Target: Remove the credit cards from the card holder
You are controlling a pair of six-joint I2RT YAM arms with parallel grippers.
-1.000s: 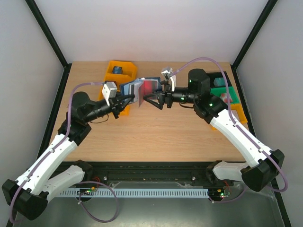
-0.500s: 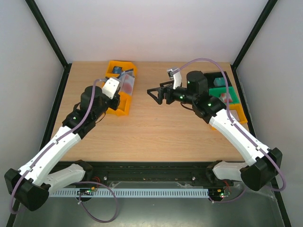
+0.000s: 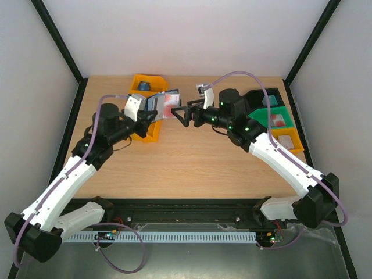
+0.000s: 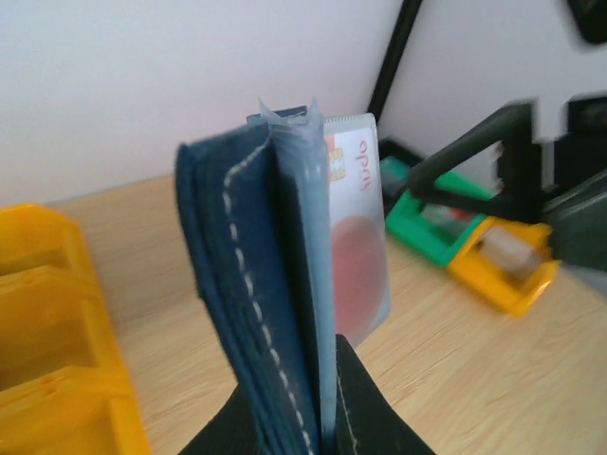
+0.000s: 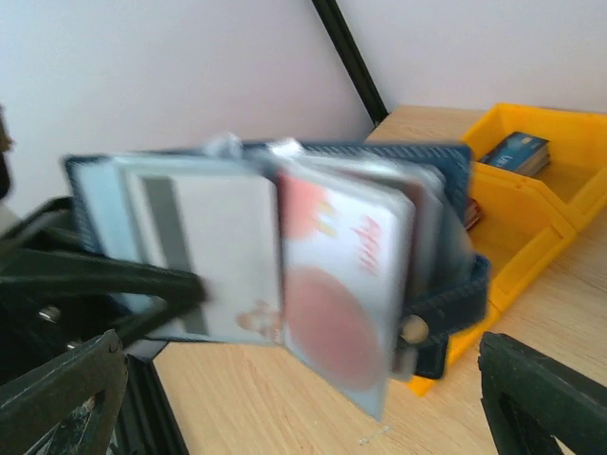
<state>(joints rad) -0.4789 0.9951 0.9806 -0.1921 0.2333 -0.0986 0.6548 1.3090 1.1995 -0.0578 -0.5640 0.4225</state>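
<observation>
The desk point(image 3: 192, 165) is a pale wood board with a fine grain. White panels close it in at the back and on both sides, and black posts rise at the far corners. Its near edge meets a black rail. At the far left stands a yellow bin point(image 3: 152, 136) with three compartments in a row, running from near the back edge toward the middle and set slightly askew. Along the right edge three trays sit close together in a line: a black tray point(image 3: 256, 93) farthest back, a green tray point(image 3: 264, 118) next, and a yellow tray point(image 3: 292, 138) nearest.
</observation>
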